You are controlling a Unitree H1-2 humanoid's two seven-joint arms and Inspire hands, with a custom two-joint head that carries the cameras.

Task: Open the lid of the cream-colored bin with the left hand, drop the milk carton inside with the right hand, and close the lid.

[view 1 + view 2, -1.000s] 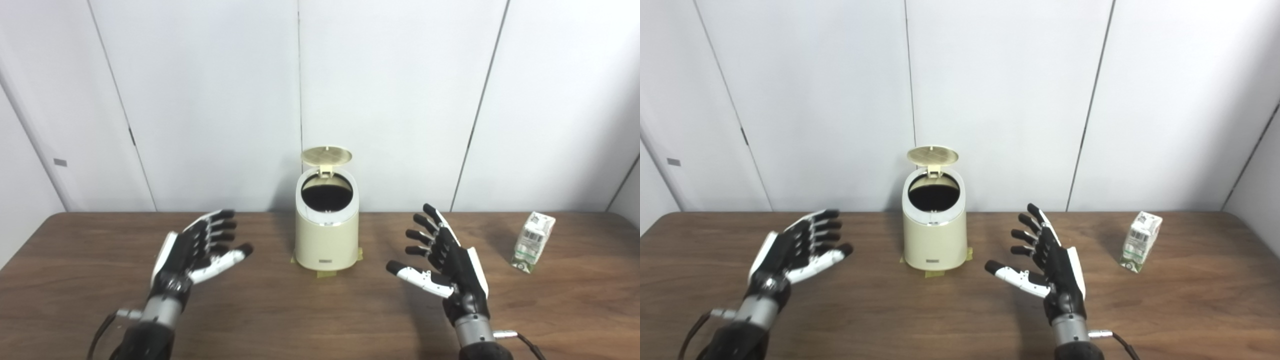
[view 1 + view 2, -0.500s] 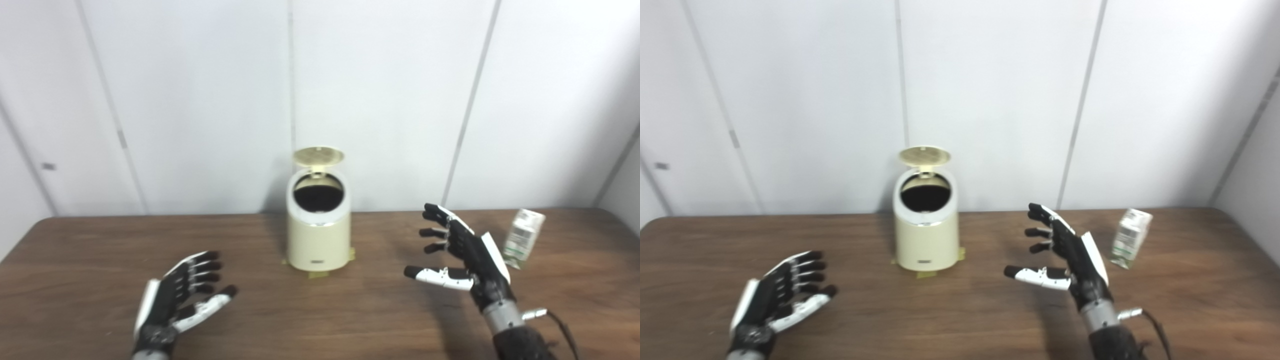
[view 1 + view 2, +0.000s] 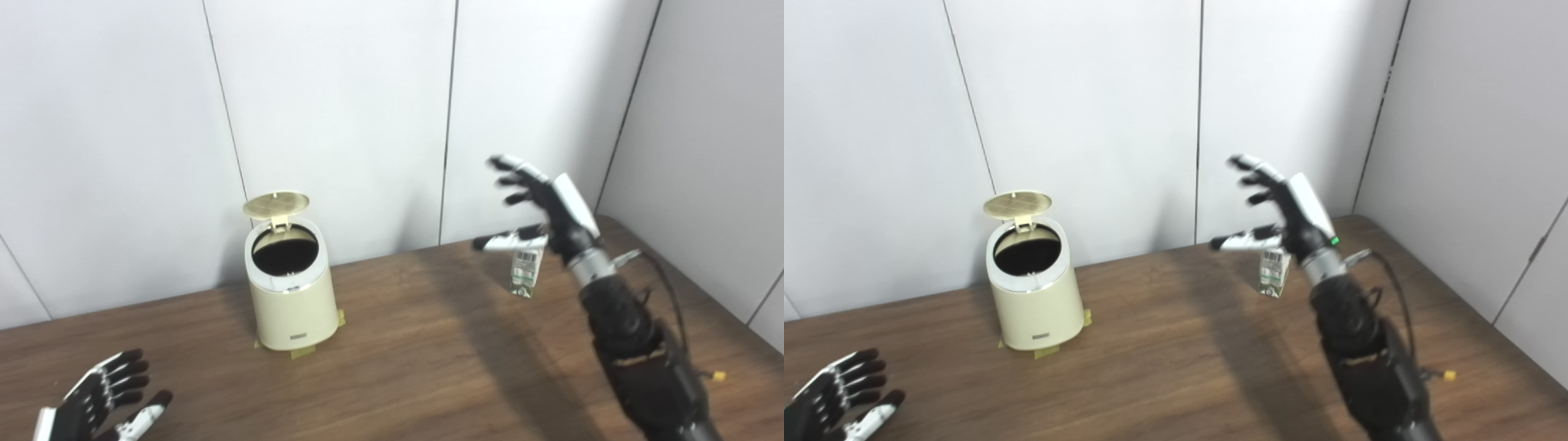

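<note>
Milk carton (image 3: 525,273) stands upright on the bench (image 3: 429,367) just below my right hand (image 3: 551,208), fingers spread and empty; my left hand (image 3: 98,407), also spread, waits far off.

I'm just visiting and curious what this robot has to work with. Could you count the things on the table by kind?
Bins: 1, the cream-colored bin, its lid standing open.
Cartons: 1, the milk carton, standing on the table.
Robot hands: 2, the left hand and the right hand, both open.
Total: 4.
</note>
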